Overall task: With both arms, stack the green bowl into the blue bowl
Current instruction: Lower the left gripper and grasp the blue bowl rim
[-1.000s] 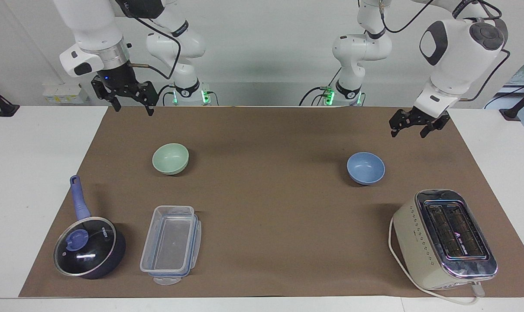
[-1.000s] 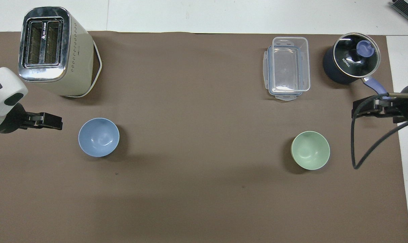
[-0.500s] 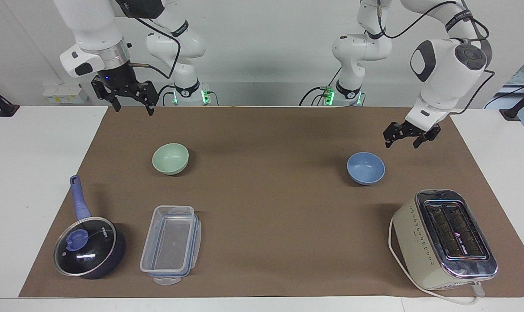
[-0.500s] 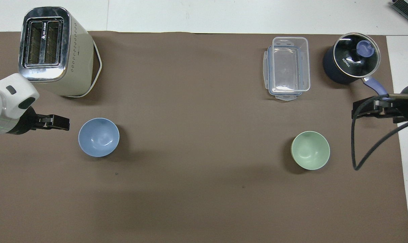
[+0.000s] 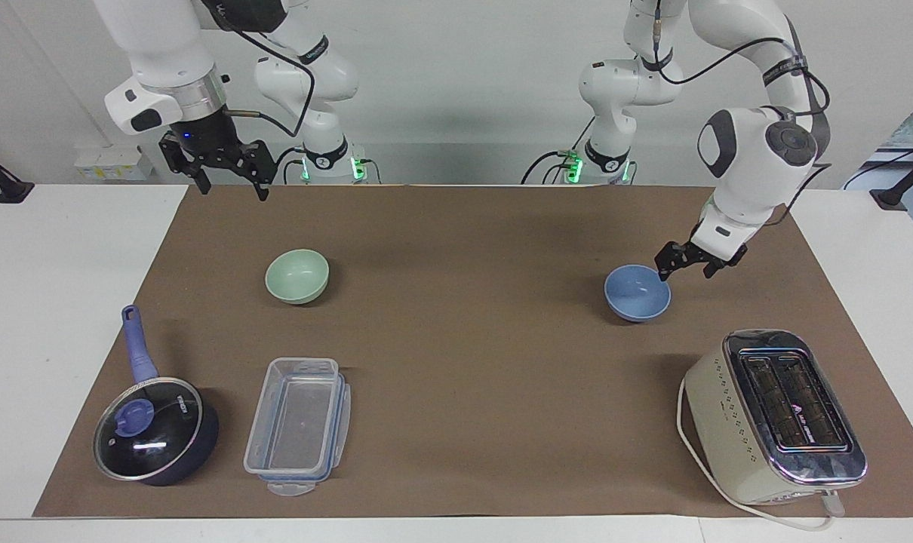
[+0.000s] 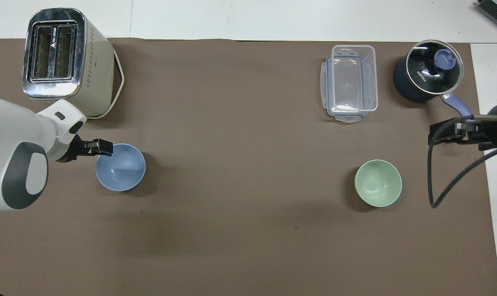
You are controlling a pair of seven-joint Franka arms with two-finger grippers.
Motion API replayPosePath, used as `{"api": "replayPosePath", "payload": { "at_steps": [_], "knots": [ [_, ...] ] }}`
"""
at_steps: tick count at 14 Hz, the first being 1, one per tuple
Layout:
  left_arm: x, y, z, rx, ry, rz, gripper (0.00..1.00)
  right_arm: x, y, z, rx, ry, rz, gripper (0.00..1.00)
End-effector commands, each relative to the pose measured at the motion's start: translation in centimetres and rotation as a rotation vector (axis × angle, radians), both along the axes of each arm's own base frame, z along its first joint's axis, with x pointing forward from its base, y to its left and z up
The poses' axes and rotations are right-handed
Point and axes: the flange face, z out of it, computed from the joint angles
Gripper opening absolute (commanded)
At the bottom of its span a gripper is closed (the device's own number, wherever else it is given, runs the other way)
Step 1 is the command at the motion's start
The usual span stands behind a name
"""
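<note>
Left gripper (image 5: 684, 270): coming down over the brown paper mat (image 5: 464, 362) and the rim of the small round periwinkle-blue plastic bowl (image 5: 637, 292), over the bowl's edge toward the left arm's end of the table.
- Facing view: fingers spread wide and holding nothing. One fingertip overlaps the bowl's rim in this view and the other is outside it. I cannot tell whether the near tip touches.
- Overhead view: the left gripper (image 6: 104, 147) overlaps the blue bowl (image 6: 120, 167) at its rim. The fingers line up edge-on there, so the gap does not show.

Right gripper (image 5: 232, 190): hangs idle in the air, fingers spread wide and empty.
- Facing view: over the mat's edge nearest the robots, at the right arm's end.
- Overhead view: the right gripper (image 6: 454, 133) covers part of the blue handle of the dark lidded pot (image 6: 427, 76), though it is clearly raised.

The small round mint-green plastic bowl (image 5: 297, 275) (image 6: 378, 183) sits upright and alone on the mat, toward the right arm's end and well apart from the blue bowl. Both bowls are about equally near the robots.

Farther from the robots:
- The pot (image 5: 155, 430) stands beside a clear rectangular plastic container (image 5: 298, 426) (image 6: 350, 82).
- A cream and chrome two-slot toaster (image 5: 777, 415) (image 6: 65, 61) stands at the left arm's end.
</note>
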Motion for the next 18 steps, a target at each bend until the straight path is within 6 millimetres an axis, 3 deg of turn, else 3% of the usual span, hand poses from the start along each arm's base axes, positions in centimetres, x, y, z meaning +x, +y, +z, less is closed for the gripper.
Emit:
{"api": "replayPosePath", "payload": {
  "at_steps": [1,8,12,13,14,16,17,18],
  "knots": [
    [-0.9,-1.0,-1.7,-0.012,-0.027,0.016,1.00,-0.8,-0.2,0.1,-0.006,0.007,0.016,1.00],
    [-3.1,-1.0,-6.8,-0.016,-0.033,0.020,1.00,-0.9,-0.1,0.1,0.006,0.015,0.010,1.00],
    [-3.2,-0.5,-7.3,-0.016,-0.025,0.027,1.00,-0.9,-0.1,0.1,0.039,0.015,0.002,1.00],
    [-3.2,-0.5,-7.3,-0.016,-0.025,0.029,0.94,-0.9,-0.2,0.1,0.039,0.016,0.003,1.00],
    [-3.2,-0.5,-7.4,-0.016,-0.024,0.029,0.69,-0.9,-0.2,0.1,0.039,0.016,0.005,1.00],
    [-3.3,-0.4,-7.4,-0.016,-0.019,0.027,0.07,-0.9,-0.2,0.1,0.039,0.016,0.007,1.00],
    [-3.3,-0.3,-7.4,-0.016,-0.018,0.024,0.00,-0.9,-0.2,0.1,0.039,0.016,0.005,1.00],
    [-3.3,-0.3,-7.4,-0.015,-0.015,0.023,0.00,-0.9,-0.2,0.1,0.039,0.016,0.005,1.00]
  ]
}}
